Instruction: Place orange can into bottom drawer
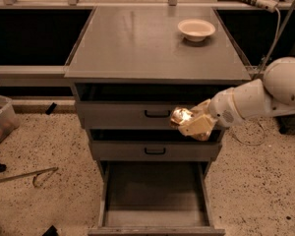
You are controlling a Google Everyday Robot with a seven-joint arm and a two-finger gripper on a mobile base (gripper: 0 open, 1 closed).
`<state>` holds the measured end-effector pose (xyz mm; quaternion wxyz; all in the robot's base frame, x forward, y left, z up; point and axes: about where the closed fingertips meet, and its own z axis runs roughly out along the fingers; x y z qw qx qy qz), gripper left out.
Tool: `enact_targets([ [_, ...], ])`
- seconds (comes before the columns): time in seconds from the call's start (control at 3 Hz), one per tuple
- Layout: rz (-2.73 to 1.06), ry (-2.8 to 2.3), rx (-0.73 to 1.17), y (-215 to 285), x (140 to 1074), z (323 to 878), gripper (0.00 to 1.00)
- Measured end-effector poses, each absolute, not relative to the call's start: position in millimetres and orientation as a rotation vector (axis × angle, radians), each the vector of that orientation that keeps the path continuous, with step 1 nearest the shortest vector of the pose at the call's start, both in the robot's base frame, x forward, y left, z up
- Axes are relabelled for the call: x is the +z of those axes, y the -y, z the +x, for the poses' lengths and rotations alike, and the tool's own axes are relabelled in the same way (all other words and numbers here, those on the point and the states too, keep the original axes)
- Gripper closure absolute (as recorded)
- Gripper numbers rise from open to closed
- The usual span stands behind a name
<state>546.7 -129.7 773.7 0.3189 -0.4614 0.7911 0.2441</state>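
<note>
The orange can, shiny orange-gold, is held in my gripper in front of the top drawer's face, right of its black handle. The gripper's cream fingers are shut on the can. My white arm reaches in from the right. The bottom drawer is pulled open below, a plain grey tray with a bare flat floor. The can is above it, toward its right side, and well clear of the floor.
A cream round bowl sits at the back right of the grey cabinet top. Two shut drawers with black handles lie above the open one. A white cable hangs at right. A bin and a rod lie on the speckled floor at left.
</note>
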Motion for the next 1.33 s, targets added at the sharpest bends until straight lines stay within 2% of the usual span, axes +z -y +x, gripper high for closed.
enact_targets([
  [0.33, -1.115, -2.16, 0.735, 123, 729, 541, 1.0],
  [1.0, -1.114, -2.163, 0.738, 118, 713, 530, 1.0],
  [1.33, -1.099, -2.177, 0.794, 99, 646, 500, 1.0],
])
